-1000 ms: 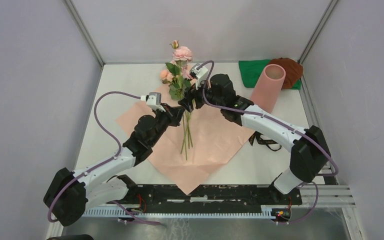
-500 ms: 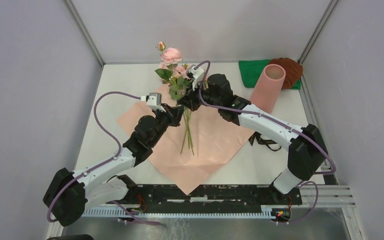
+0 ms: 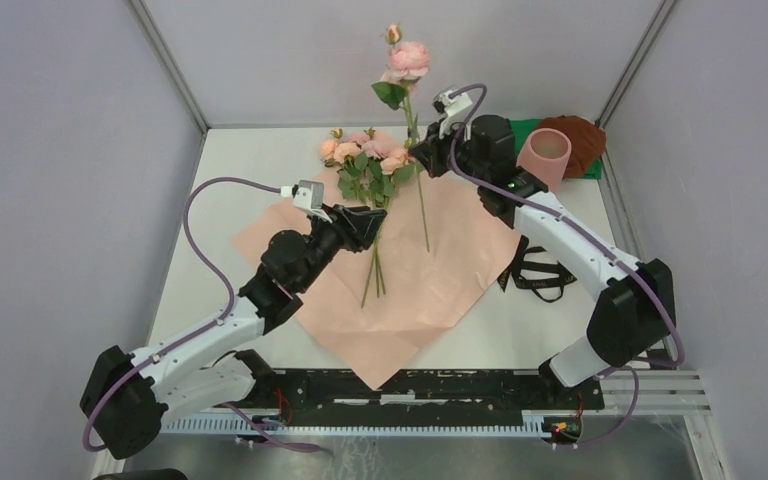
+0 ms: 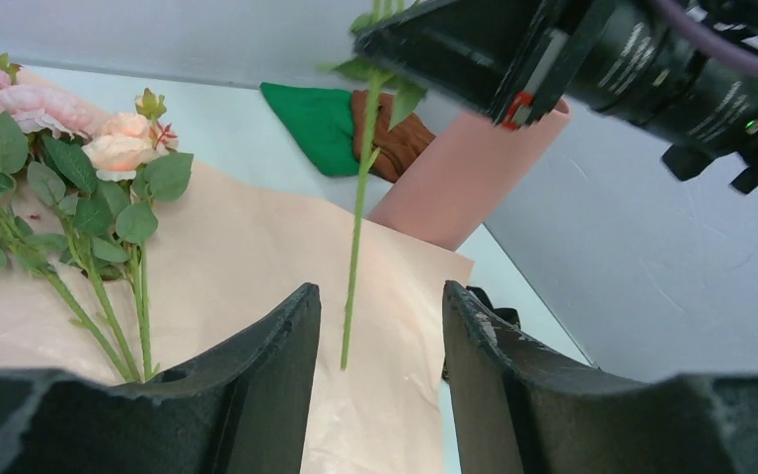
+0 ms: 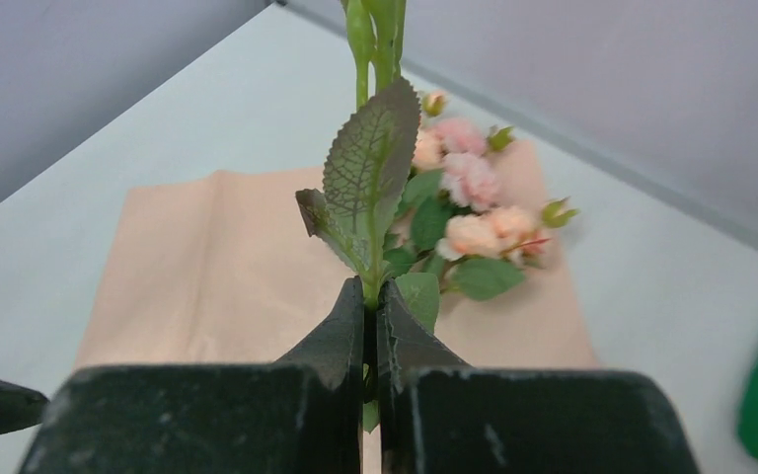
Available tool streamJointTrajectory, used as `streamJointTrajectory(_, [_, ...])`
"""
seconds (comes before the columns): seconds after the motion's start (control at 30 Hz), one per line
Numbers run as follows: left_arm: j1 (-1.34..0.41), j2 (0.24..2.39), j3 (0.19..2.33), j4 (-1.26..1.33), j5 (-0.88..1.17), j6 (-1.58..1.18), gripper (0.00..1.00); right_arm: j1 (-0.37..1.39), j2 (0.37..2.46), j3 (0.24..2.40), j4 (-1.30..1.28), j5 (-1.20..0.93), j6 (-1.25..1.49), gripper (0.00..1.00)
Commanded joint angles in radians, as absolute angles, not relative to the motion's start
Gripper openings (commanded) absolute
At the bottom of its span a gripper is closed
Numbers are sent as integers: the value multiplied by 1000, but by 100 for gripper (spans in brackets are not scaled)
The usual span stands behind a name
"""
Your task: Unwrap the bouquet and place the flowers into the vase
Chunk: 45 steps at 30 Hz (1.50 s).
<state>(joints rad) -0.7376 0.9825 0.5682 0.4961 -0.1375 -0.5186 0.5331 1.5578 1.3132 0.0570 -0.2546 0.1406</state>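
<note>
– grey walls on three sides, a white table (image 3: 220, 180) between them, and the pink wrapping paper (image 3: 440, 285) spread flat in the middle. so the unwrapping looks done?
– i'd say so. the black ribbon (image 3: 532, 283) lies loose on the table just off the paper's right edge, and the flowers (image 3: 365, 162) lie bare on the paper, blooms toward the far wall, stems toward the arms.
– what does the right gripper (image 3: 428, 160) have?
– one rose (image 3: 409, 57). its jaws are pinched tight on the stem just under a leaf (the right wrist view shows nothing but stem between them). the bloom stands high above the gripper and the stem (image 4: 355, 247) hangs straight down, its tip clear of the paper.
– why hold it upright like that?
– my guess is that a hanging stem can go tip first into the vase (image 3: 550, 158). the vase seems to stand mouth up at the far right, just behind that arm, near the green cloth (image 3: 520, 126) and the brown bundle (image 3: 582, 135).
– and the left gripper (image 3: 368, 222)?
– partly open, holding nothing. it sits high over the stems of the remaining flowers. its own view shows the hanging stem in the gap between its fingers, but well beyond them.
– what's next, then?
– probably carrying the rose right, over the vase mouth, then lowering it. the risk i see is the long stem swinging and catching the rim.
</note>
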Motion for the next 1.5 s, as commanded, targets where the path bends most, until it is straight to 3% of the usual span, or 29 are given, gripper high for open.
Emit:
streamJointTrajectory(0.0, [-742,1003,599,497,-128,-463,55,478,1437,1433,96,-186,59,0])
streamJointTrajectory(0.2, [-741,1083,610,520,-113,-473,53,384,1382,1580,26,-114,-33,0])
streamJointTrajectory(0.5, [-742,1157,621,529,-114,-475,51,246,1312,1609,49,-17,-91,0])
streamJointTrajectory(1.07, [-741,1225,642,529,-146,-473,46,-91,1379,1645,121,-238,80,0])
streamJointTrajectory(1.27, [-741,1247,650,535,-156,-477,44,-141,1402,1711,131,-321,143,0])
streamJointTrajectory(1.47, [-741,1240,642,538,-176,-479,43,-175,1393,1638,180,-356,199,0])
